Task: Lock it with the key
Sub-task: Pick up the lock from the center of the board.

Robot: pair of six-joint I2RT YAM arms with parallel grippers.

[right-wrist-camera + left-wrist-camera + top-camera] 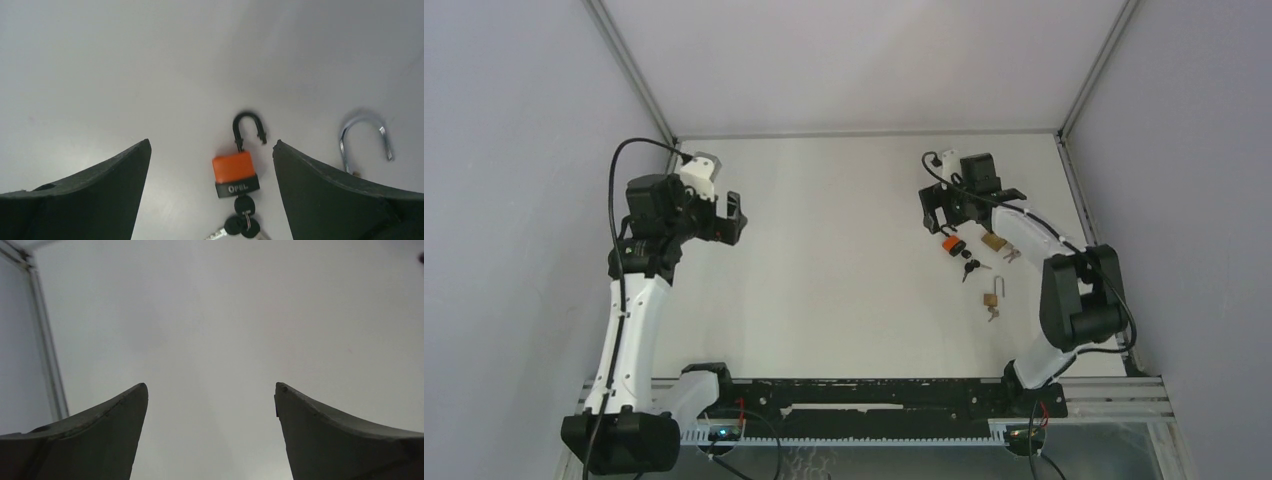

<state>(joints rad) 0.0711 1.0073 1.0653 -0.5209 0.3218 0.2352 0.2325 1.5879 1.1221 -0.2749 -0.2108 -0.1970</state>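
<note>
An orange padlock [234, 170] with a black base lies flat on the white table, also seen in the top view [948, 243]. Its black shackle [247, 129] is swung open. A black-headed key [244, 205] sits in its keyhole, with other keys on the ring [970, 267]. My right gripper [211, 145] is open and empty above the padlock, which shows between the fingers nearer the right one; in the top view this gripper [938, 222] is at the back right. My left gripper [211, 386] is open and empty over bare table at the left [736, 215].
A brass padlock [994, 241] with an open silver shackle [364, 137] lies just right of the orange one. A small brass padlock [990, 299] with a key [993, 315] lies nearer the front. The enclosure's frame post [47, 355] stands at the left.
</note>
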